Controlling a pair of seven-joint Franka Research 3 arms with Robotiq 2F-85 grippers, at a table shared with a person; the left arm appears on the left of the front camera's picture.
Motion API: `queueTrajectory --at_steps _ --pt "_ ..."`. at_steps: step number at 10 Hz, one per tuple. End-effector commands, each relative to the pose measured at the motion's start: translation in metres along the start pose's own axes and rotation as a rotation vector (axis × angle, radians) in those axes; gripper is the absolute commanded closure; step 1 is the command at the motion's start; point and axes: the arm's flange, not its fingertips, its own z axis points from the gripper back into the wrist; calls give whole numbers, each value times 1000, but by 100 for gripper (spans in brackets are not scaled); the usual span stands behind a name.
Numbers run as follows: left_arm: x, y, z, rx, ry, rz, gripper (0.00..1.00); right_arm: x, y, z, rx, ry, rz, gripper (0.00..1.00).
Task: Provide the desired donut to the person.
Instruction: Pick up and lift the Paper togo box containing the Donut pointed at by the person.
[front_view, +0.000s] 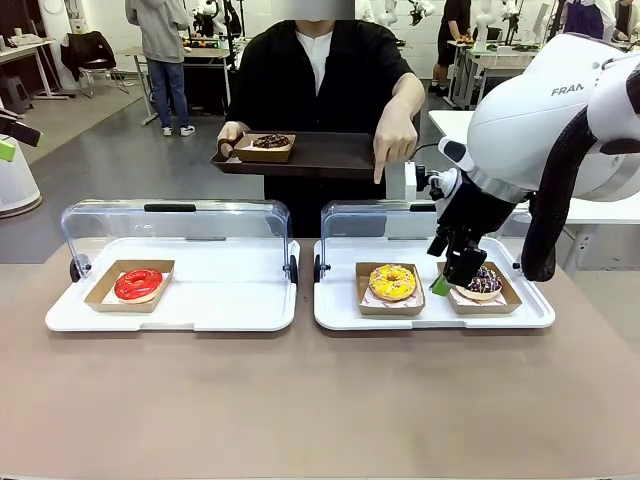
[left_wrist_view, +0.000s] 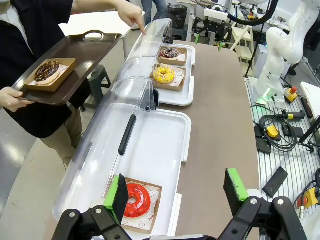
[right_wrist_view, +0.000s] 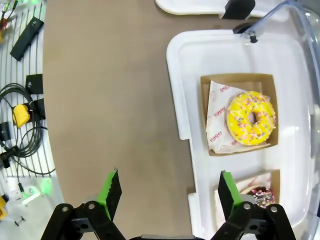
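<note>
Right gripper (right_wrist_view: 169, 175) has fingers spread at the white tray's (right_wrist_view: 176, 90) edge; left gripper (left_wrist_view: 175, 176) fingers apart too. Person (front_view: 280, 80) seems to point at the yellow sprinkled donut (front_view: 392, 282) there. Soft, sticky icing, so pinch its cardboard box (right_wrist_view: 260, 82).
</note>
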Motion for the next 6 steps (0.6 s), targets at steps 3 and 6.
queueTrajectory --at_steps 3,6 --pt "0 -2 1 1 -1 10 0 6 3 -2 -3 11 8 0" --pt "0 -2 1 1 -1 10 0 6 3 -2 -3 11 8 0"
